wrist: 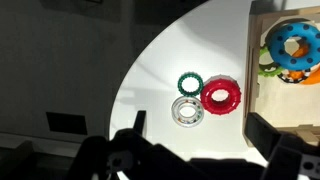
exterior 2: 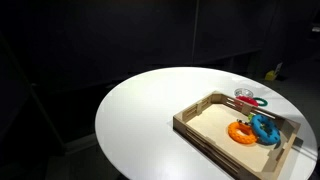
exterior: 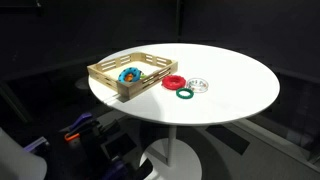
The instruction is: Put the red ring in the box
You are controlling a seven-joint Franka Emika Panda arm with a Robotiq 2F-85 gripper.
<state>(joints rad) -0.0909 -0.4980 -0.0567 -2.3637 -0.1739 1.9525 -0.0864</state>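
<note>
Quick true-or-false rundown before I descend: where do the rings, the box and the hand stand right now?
1. The red ring lies on the table, outside the box. True.
2. The box is empty. False: a blue ring with orange lies in it.
3. The hand is shut on the red ring. False: it is open, holds nothing and hangs above the rings.
4. The green ring lies on the table near the red ring. True.
5. The clear ring is in the box. False: the clear ring lies on the table beside the red and green rings.
</note>
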